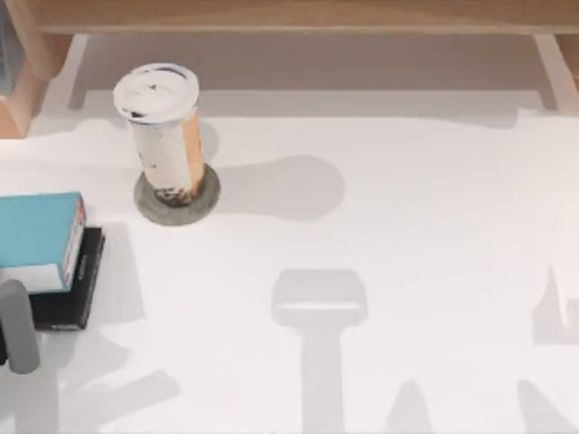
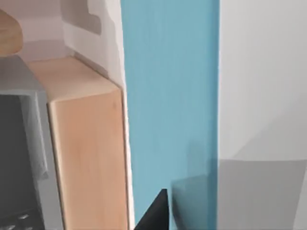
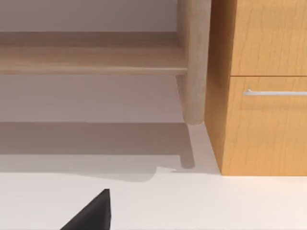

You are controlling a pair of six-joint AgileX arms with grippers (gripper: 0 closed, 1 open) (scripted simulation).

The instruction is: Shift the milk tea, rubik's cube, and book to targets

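A: Where do the task's things stand?
B: The milk tea (image 1: 163,131) stands upright on the round grey-green disc (image 1: 206,201), toward the table's (image 1: 407,226) far left. The book (image 1: 36,237) (image 2: 170,105) lies on the black slab (image 1: 77,294) at the left edge.

A: And the arms?
B: The left arm (image 1: 18,327) sits at the left edge just beside the book; whether either arm's jaws are released or clenched, I cannot tell. The right wrist view faces a wooden cabinet (image 3: 264,96).

White table (image 1: 407,181), wooden cabinet (image 3: 261,96)
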